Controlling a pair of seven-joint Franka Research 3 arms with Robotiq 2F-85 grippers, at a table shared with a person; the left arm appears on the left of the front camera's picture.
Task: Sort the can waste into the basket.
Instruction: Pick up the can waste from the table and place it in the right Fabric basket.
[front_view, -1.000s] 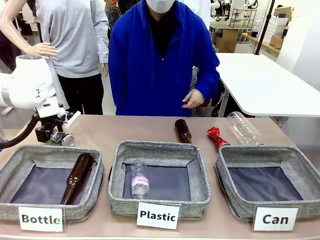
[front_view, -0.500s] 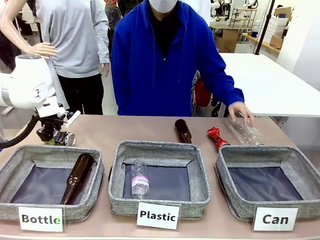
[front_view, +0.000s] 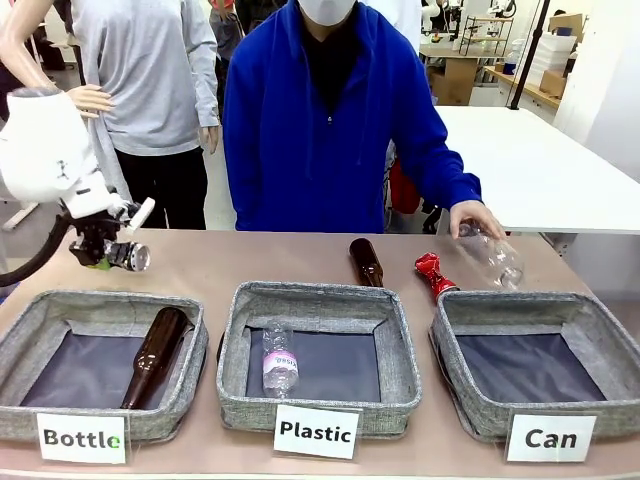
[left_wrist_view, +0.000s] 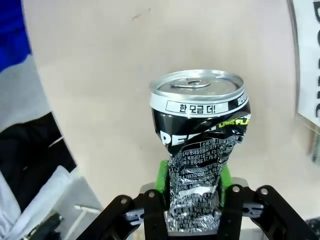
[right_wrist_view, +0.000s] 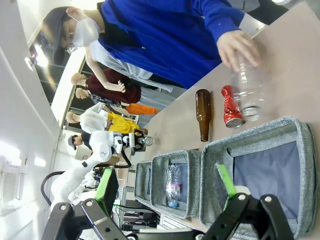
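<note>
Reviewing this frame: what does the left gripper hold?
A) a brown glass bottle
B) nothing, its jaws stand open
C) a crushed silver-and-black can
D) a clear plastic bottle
C: in the left wrist view the left gripper is shut on the dented lower body of the crushed silver-and-black can, one finger on each side of it.

The squashed silver-black can (front_view: 133, 257) is pinched in the left gripper (left_wrist_view: 192, 182), at middle left. The squashed red can (front_view: 434, 272) lies just behind the grey "Can" basket (front_view: 520, 300), lower right.
</note>
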